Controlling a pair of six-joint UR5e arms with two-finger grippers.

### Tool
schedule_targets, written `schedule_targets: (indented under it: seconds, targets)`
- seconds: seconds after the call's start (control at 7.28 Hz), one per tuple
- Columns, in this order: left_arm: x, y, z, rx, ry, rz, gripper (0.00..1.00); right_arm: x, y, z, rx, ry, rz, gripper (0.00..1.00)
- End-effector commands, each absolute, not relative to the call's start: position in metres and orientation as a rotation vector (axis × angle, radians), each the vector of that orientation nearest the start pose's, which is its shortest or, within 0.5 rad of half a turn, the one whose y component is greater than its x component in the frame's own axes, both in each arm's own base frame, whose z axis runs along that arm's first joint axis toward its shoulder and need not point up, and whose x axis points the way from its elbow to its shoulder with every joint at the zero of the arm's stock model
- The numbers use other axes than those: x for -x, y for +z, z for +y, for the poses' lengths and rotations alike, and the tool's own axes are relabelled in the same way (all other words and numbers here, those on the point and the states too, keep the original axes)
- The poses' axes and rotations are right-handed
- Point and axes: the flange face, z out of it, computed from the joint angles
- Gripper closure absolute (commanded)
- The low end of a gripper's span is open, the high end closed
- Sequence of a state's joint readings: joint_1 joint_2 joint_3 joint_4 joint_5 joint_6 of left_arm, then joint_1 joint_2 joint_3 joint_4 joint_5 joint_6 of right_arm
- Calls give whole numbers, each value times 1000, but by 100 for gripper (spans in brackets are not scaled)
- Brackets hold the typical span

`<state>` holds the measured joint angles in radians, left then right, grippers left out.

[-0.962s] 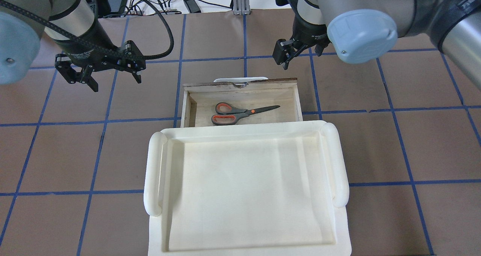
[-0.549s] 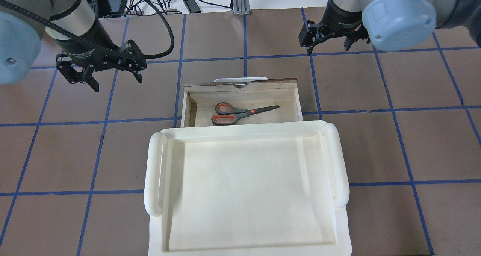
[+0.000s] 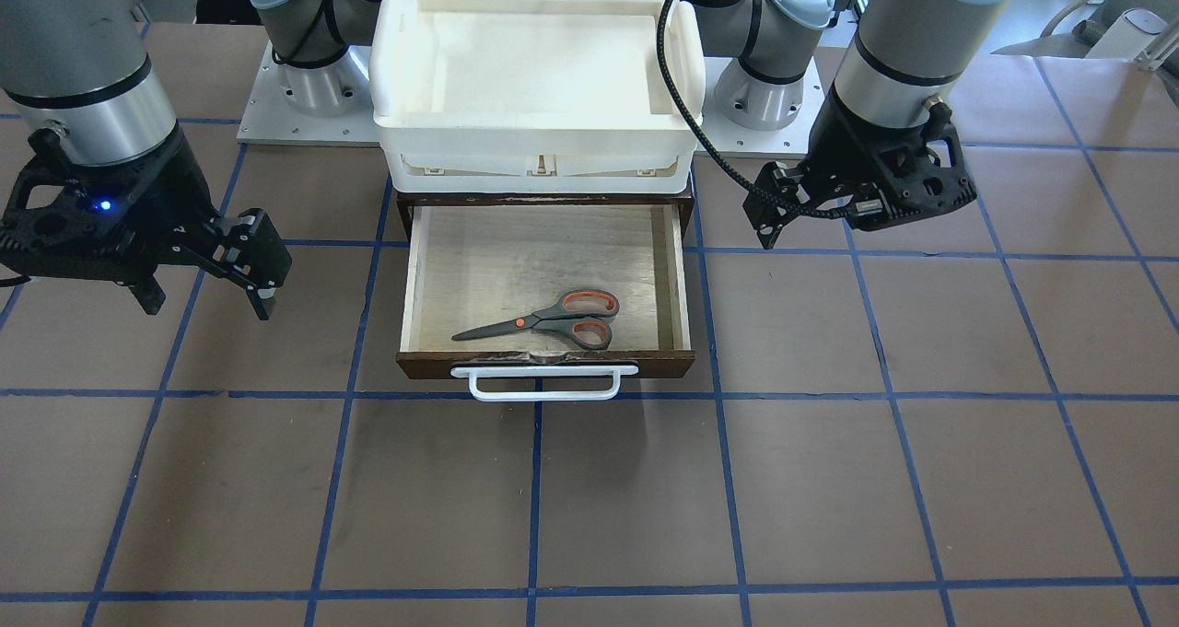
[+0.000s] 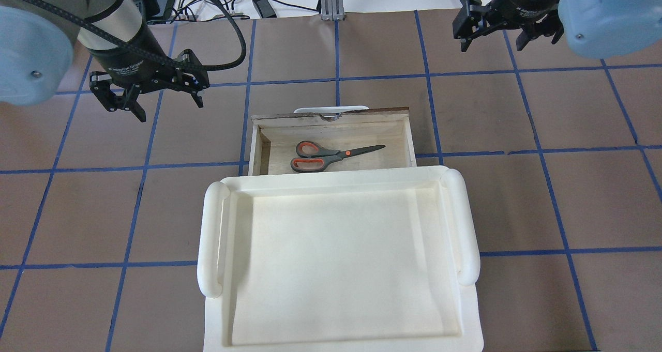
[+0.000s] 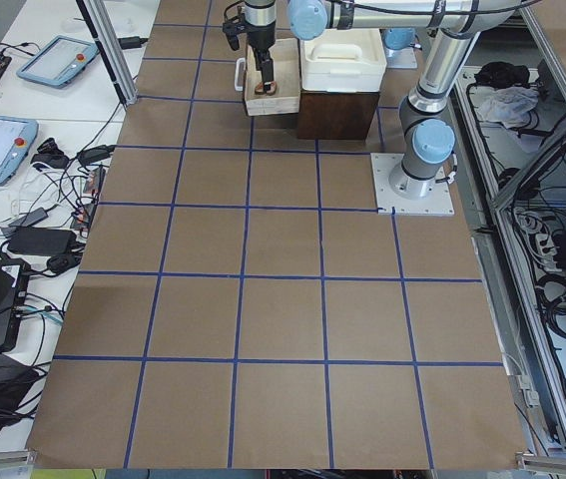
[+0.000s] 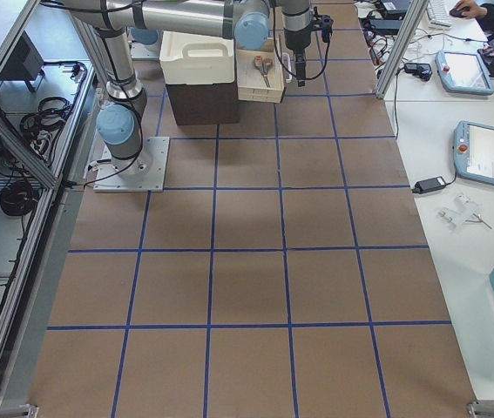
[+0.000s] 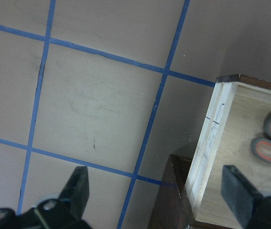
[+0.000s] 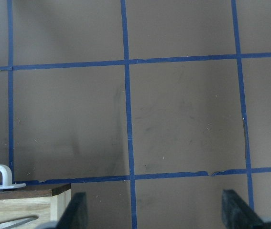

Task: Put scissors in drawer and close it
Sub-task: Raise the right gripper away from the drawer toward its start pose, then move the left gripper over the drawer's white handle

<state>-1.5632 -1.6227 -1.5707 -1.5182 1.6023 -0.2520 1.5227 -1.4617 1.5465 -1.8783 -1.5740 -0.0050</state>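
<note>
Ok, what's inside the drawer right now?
Only the scissors, lying flat on the pale wood floor of the drawer near its front. Nothing else shows there. Any part of the drawer running back under the white bin is hidden.

The overhead view looks forward and down from behind the robot, fairly near, with the drawer (image 4: 395, 148) just above frame centre and the white bin (image 4: 341, 259) filling the lower half. The front-facing view looks steeply down from across the desk (image 3: 829, 480), so the bin sits at the top; both views share the drawer and the scissors (image 3: 520, 322). The two side views stand far off at the desk's ends, looking along it, with the drawer tiny near the top edge. Each wrist camera looks down close to the desk. Past the left claw (image 7: 159, 191) the drawer's corner fills the right of the frame; past the right claw (image 8: 155, 212) its front corner shows at lower left.
</note>
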Motion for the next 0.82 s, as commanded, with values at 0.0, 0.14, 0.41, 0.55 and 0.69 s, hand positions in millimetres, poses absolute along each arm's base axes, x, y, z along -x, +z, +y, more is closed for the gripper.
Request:
schedule_targets:
  seconds: [0.0,0.14,0.41,0.55,0.69]
  targets:
    - [164,440,-565,282,-88,3111,0,-106,483,-557,-71,-366,3123,0]
    - [182,434,-591,229,-84,3117,0,-109,484,-555,-66,-368,3117,0]
    - [224,412,-631,145,-44,3122,0,-111,483,-553,-60,-365,3114,0]
    - [232,396,-636,97,72,3099,0,-111,483,-553,-60,-363,3116,0]
    - [248,370,-643,34,118,3090,0,-111,484,-552,-58,-365,3115,0]
